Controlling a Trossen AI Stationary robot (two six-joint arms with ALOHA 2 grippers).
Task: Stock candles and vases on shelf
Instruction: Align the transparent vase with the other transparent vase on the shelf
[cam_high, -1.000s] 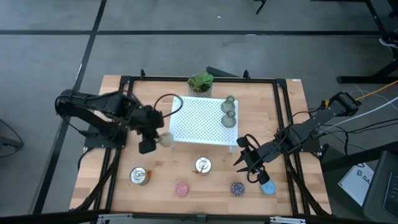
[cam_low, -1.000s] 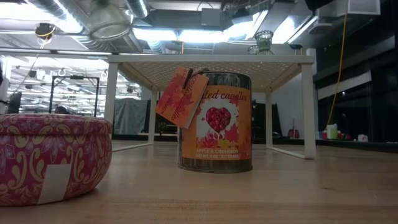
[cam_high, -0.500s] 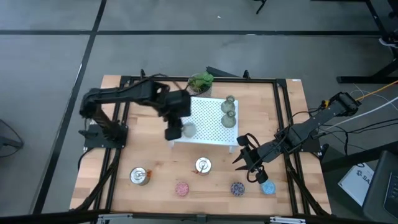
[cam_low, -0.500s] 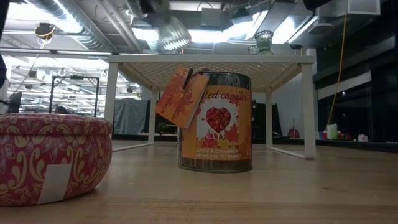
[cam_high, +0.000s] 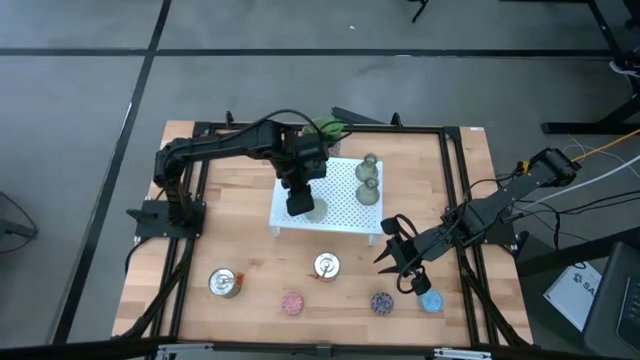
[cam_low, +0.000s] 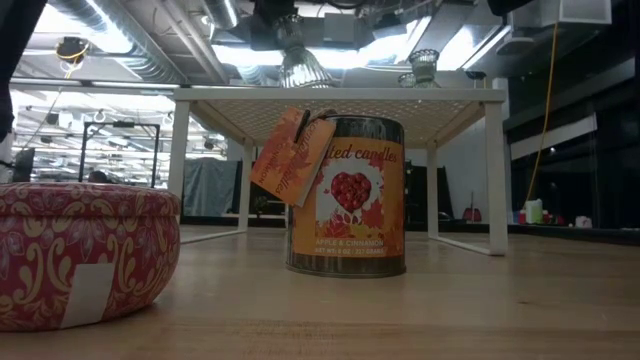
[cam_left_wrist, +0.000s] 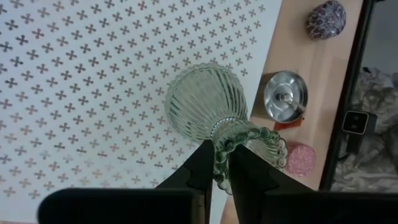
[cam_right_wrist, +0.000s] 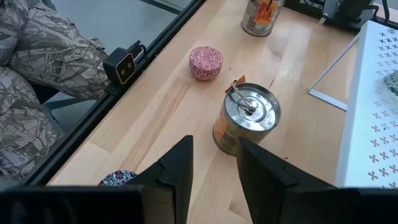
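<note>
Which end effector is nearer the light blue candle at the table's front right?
Right. The right end effector hovers just beside the light blue candle, empty. The left end effector is far off over the shelf, shut on a vase.

A robotics lab or industrial workshop hall. The low view shows bare silver ventilation ducts (cam_low: 120, 40) and ceiling light strips overhead at 12 o'clock, with metal racks (cam_low: 110, 150) at 9 o'clock. From above, a wooden table (cam_high: 240, 250) in a black metal frame (cam_high: 190, 250) stands on grey concrete floor (cam_high: 80, 90); loose cables (cam_high: 600, 150) trail at 3 o'clock.
</note>
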